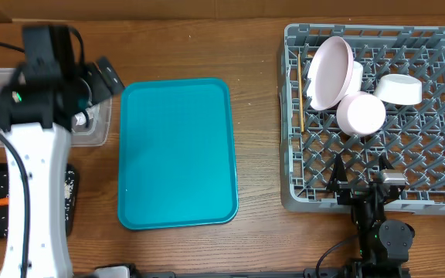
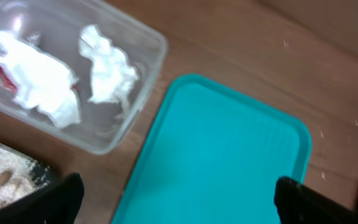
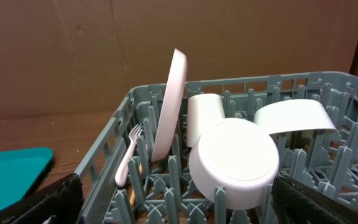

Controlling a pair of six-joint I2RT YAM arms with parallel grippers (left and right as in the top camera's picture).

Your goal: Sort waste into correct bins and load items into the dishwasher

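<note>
Hovering with left gripper [image 2: 179,202] and right gripper [image 1: 359,166] gaping wide, empty; eyeing pink plate [image 1: 331,69] standing on edge in rack [image 1: 431,147], upper right, seemingly stiff, slick, breakable, best taken by rim

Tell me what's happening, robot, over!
Left pincer and right pincer open, empty. Napkins in clear tub. Plate, bowls, fork in dish rack. Nothing in the way.

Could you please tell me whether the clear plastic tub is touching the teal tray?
Apart. The left wrist view shows a strip of bare table between the clear tub and the teal tray.
</note>
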